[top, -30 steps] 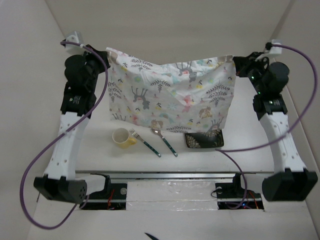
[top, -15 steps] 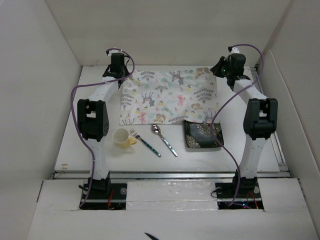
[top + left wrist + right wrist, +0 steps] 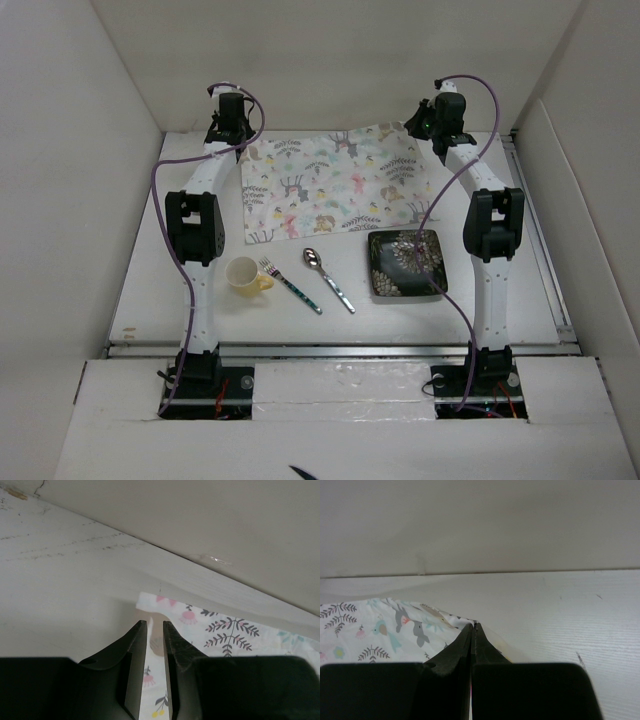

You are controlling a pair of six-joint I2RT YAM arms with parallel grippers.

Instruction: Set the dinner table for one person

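The floral placemat point(image 3: 330, 185) lies spread on the far part of the white dinner table point(image 3: 520, 290). My left gripper point(image 3: 238, 142) is at its far left corner. In the left wrist view the jaws point(image 3: 154, 624) stand slightly apart, with the flat cloth point(image 3: 225, 630) showing through the gap beneath them. My right gripper point(image 3: 416, 126) is shut on the far right corner, which is lifted a little. In the right wrist view the gripper point(image 3: 472, 625) pinches the cloth edge point(image 3: 380, 630).
A yellow cup point(image 3: 244, 275), a fork point(image 3: 290, 284), a spoon point(image 3: 328, 277) and a dark square patterned plate point(image 3: 406, 262) lie in a row in front of the placemat. White walls close in the table on the left, right and far sides.
Both arms stretched out to the far side and brought the hanging placemat down flat onto the table. The left jaws now stand slightly apart over the cloth.
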